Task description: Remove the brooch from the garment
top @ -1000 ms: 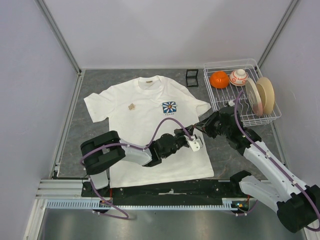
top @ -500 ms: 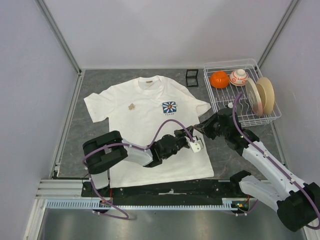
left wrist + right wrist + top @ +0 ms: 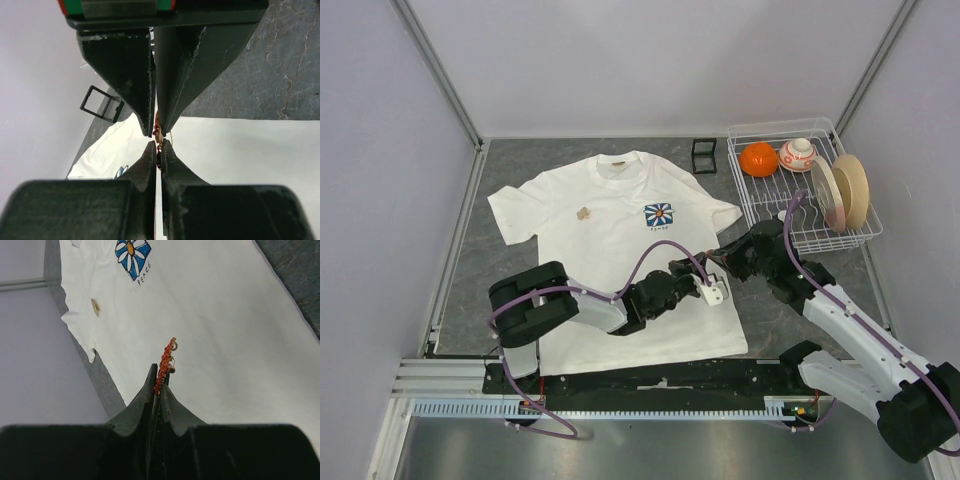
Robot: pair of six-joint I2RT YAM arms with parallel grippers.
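The white T-shirt [image 3: 610,250] lies flat on the grey table, with its blue flower print [image 3: 659,215] and tan neck label [image 3: 613,168]. Both grippers meet over its right side. My right gripper [image 3: 713,262] is shut on a red beaded brooch [image 3: 164,363], which sticks out past its tips above the cloth [image 3: 225,315]. In the left wrist view my left gripper [image 3: 158,145] is shut tip to tip against the right gripper's fingers [image 3: 190,65], with the brooch [image 3: 158,131] pinched between both pairs. My left gripper also shows in the top view [image 3: 705,283].
A small tan ornament [image 3: 583,213] sits on the shirt's chest. A white wire rack [image 3: 760,195] at the back right holds an orange [image 3: 758,159] bowl, a small round pot [image 3: 797,154] and plates [image 3: 845,192]. A small black frame [image 3: 703,155] stands beside it.
The right arm has shifted slightly. Both grippers have stayed together at the same spot over the shirt.
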